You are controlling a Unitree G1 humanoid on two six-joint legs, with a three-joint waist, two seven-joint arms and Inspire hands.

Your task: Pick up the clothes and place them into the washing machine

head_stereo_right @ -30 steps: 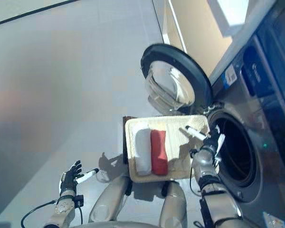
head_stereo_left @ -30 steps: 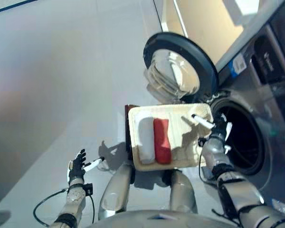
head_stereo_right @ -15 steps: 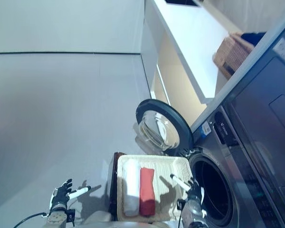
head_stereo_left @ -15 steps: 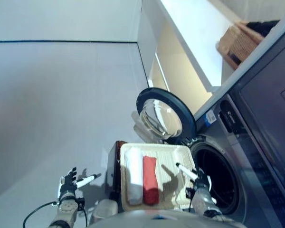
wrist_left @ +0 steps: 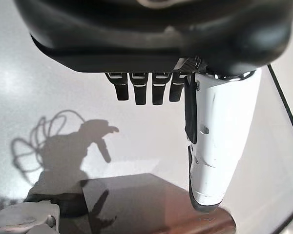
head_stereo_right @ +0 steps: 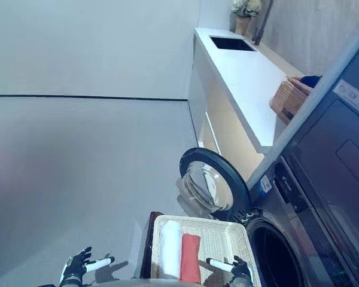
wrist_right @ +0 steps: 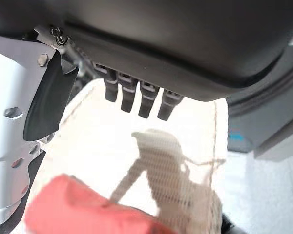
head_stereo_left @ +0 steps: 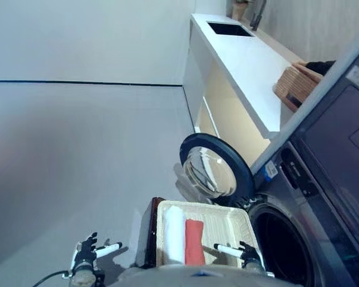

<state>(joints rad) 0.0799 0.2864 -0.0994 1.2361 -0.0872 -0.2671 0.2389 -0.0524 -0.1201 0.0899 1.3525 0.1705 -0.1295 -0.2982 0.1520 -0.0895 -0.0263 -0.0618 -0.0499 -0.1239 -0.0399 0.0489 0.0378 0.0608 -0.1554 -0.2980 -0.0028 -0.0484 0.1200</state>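
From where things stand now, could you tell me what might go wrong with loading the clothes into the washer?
1. Both rolled clothes, white and red, still lie in the basket; neither open hand, left or right, holds anything.
2. The basket sits at the views' bottom edge, so a reach may be poorly seen.
3. The open washer door stands just beyond the basket; a swinging arm could hit it.

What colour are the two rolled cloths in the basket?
One white, one red, side by side; clearest in the left eye view.
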